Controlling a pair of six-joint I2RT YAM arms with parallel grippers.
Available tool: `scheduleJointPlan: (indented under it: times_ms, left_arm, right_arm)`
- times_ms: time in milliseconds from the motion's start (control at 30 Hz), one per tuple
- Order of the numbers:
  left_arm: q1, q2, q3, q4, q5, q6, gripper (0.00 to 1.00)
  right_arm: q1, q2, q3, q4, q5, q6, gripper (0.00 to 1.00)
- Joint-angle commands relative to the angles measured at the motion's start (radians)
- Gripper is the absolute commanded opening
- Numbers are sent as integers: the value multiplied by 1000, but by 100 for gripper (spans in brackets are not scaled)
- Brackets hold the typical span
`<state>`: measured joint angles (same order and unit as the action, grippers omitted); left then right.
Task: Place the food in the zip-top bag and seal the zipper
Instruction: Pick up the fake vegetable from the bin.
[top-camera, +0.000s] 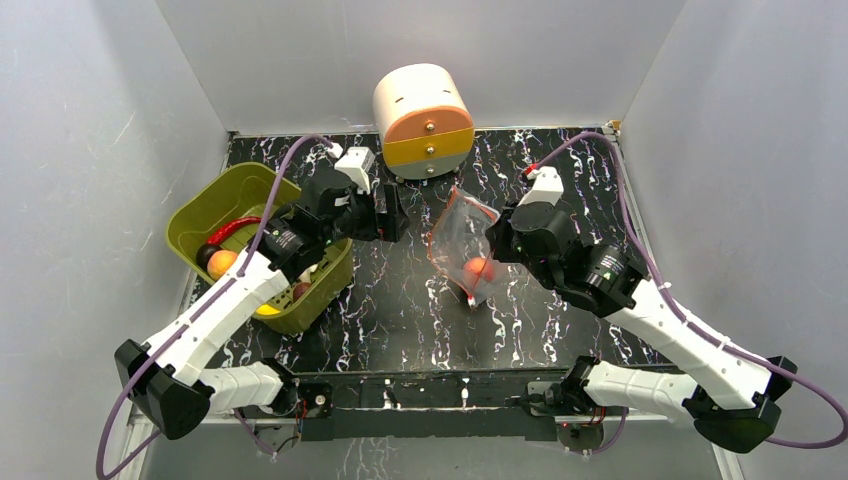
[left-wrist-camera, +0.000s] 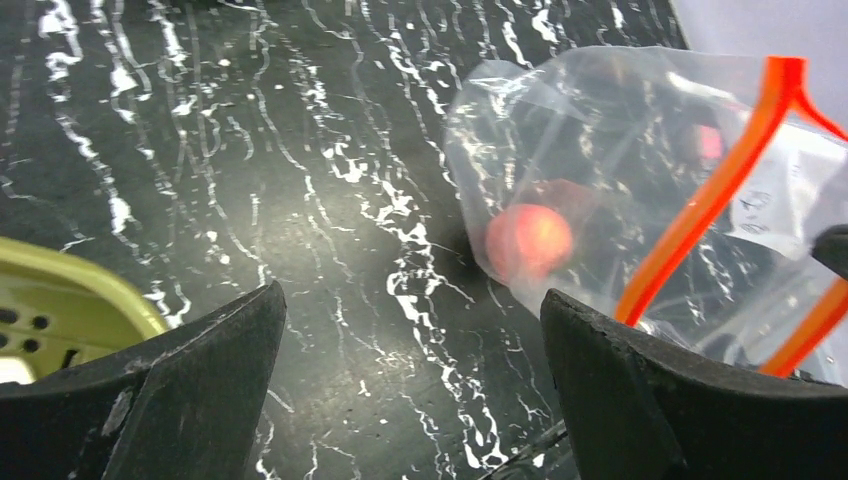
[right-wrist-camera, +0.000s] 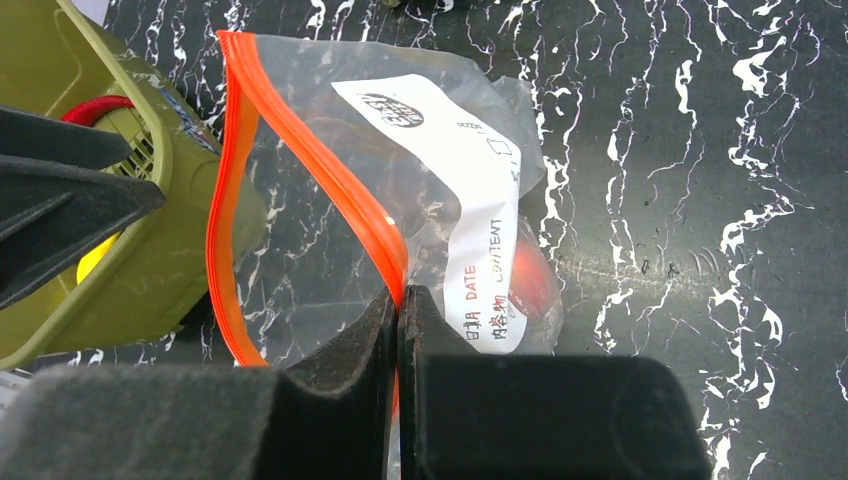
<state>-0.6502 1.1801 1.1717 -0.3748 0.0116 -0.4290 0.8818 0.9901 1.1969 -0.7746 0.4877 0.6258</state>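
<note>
Looking down from the top camera, we find the zip-top bag (top-camera: 462, 228) near the middle of the counter (top-camera: 400, 310), with the right gripper (top-camera: 497, 240) at its right edge. One pink-red fruit (top-camera: 478, 270) sits low inside it. The left gripper (top-camera: 393, 215) hangs just left of the bag, between it and the olive-green basket (top-camera: 205, 205). The basket holds more food (top-camera: 222, 263): an orange-pink ball, a red piece and something yellow. The left arm crosses above the basket's right side and hides part of it. Behind the bag, a white and orange drum (top-camera: 423, 120) lies at the counter's far edge.

From the left wrist, we see the left gripper (left-wrist-camera: 415, 330) spread wide with nothing between its fingers, only bare marbled counter below. The bag lies ahead to the right. Its zipper (left-wrist-camera: 720, 190) runs up in two red-orange strips that part, so the mouth gapes. The fruit (left-wrist-camera: 528, 240) shows through the clear plastic. A corner of the basket (left-wrist-camera: 70, 300) sits at the left.

From the right wrist, we see the right gripper (right-wrist-camera: 399, 300) pressed together, pinching one zipper (right-wrist-camera: 300, 150) strip. A white label (right-wrist-camera: 470, 190) covers part of the bag, with the fruit (right-wrist-camera: 532, 275) partly behind it. The basket (right-wrist-camera: 120, 230) and the left gripper's dark fingers (right-wrist-camera: 60, 200) crowd the left side.
</note>
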Motion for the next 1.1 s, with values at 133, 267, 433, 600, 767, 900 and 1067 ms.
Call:
scheduleJointPlan:
  times_ms: [133,267,433,600,767,900,1067]
  left_arm:
    - [22,4,104,-125,-298,-10,98]
    - [122,5,121,-139,-283,-15,98]
    - [317,-16,101,-86,-182,-36,89]
    - [445,-8,66,-22,-237,-89,73]
    - [550,-10,-30,83,-278,-172,65]
    - [606,11,-92,138,-334,-240,59]
    - [723,78,-117,143,-297,-309,58]
  right_arm:
    - [3,-22,0,56,29,-27,0]
    - [3,-35,-8,57,30,-32,0]
    - [3,-46,-28,76,16,-35,0]
    - [2,-44,-26,84,-4,-49,0]
    - [3,-68,-10,87,-2,-62,0]
    - [3,-94,-18,100,7,-63,0]
    - [3,-108,-31,116,23,-57,0]
